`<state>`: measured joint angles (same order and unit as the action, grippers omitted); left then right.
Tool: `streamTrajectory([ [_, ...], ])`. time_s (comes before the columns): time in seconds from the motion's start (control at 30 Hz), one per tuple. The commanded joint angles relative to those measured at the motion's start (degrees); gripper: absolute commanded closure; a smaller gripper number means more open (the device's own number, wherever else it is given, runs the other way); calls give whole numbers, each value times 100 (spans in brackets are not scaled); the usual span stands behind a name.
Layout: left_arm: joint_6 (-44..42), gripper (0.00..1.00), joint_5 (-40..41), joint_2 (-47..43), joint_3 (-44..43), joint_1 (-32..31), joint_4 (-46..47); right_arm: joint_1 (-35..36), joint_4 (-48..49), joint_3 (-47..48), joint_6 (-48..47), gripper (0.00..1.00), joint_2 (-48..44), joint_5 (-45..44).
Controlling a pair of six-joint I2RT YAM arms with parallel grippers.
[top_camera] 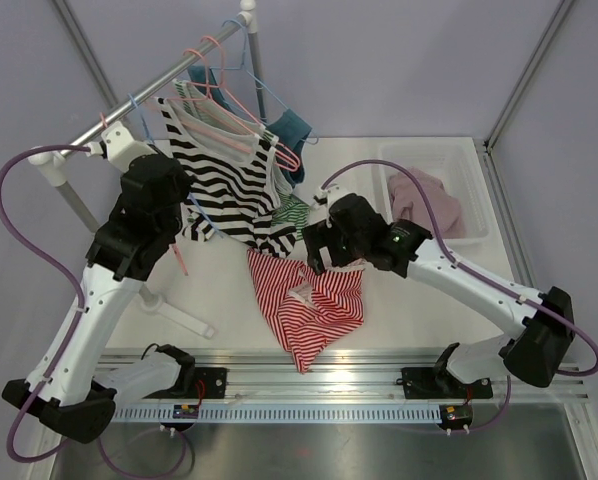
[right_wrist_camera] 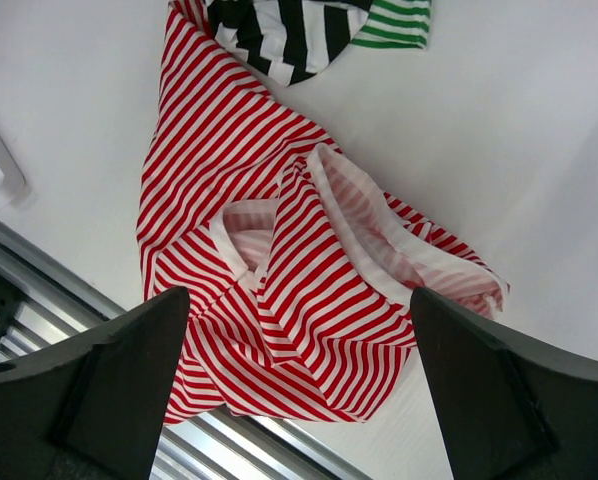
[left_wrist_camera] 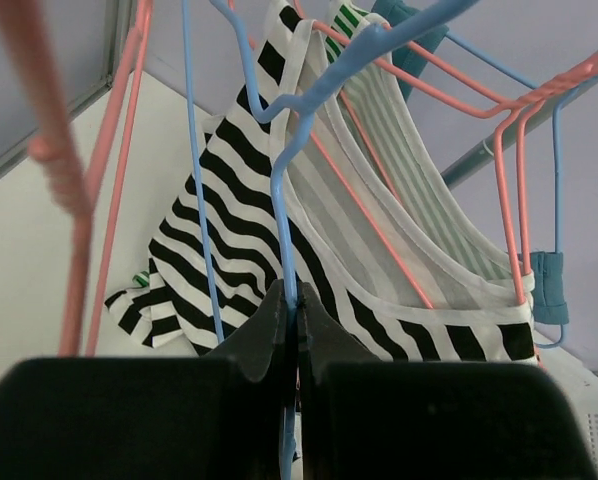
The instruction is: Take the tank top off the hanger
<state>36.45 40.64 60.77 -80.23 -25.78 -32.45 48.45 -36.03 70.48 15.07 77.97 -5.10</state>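
Hanging from the clothes rail (top_camera: pixel 149 95) at the left of the white desk (top_camera: pixel 409 325), the black-and-white striped tank top (top_camera: pixel 229 185) shows nearly whole in the top view, and a red-and-white striped top (top_camera: pixel 314 305) lies crumpled on the desk near its front edge. Only the left wrist view shows the left hand (left_wrist_camera: pixel 297 300) pinched fully closed on the wire of a blue hanger (left_wrist_camera: pixel 284 200). The right wrist view shows the right hand (right_wrist_camera: pixel 299 310) spread wide and empty above the red-and-white striped top.

Black-and-white striped tank top (top_camera: pixel 224 185) hangs on a pink hanger (left_wrist_camera: pixel 374 226) at the rail (top_camera: pixel 129 115). Its hem meets a crumpled red-striped tank top (top_camera: pixel 309 305) lying on the worktop (top_camera: pixel 419 300).
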Motion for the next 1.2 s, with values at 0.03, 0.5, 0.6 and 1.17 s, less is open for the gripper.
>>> streamTrajectory([
  [0.03,337,84,-267,-118,139,38,-227,551,-176,169,-154,0,455,-357],
  [0.5,-14,1,-1188,-751,-415,47,-561,1272,447,-535,716,0,2193,-1115],
  [0.6,-146,1,-1697,-918,-625,47,-684,1281,483,-605,874,1,2696,-1265],
  [1.17,-438,1,-3959,-2516,384,38,0,904,-526,8,682,100,916,-2319],
])
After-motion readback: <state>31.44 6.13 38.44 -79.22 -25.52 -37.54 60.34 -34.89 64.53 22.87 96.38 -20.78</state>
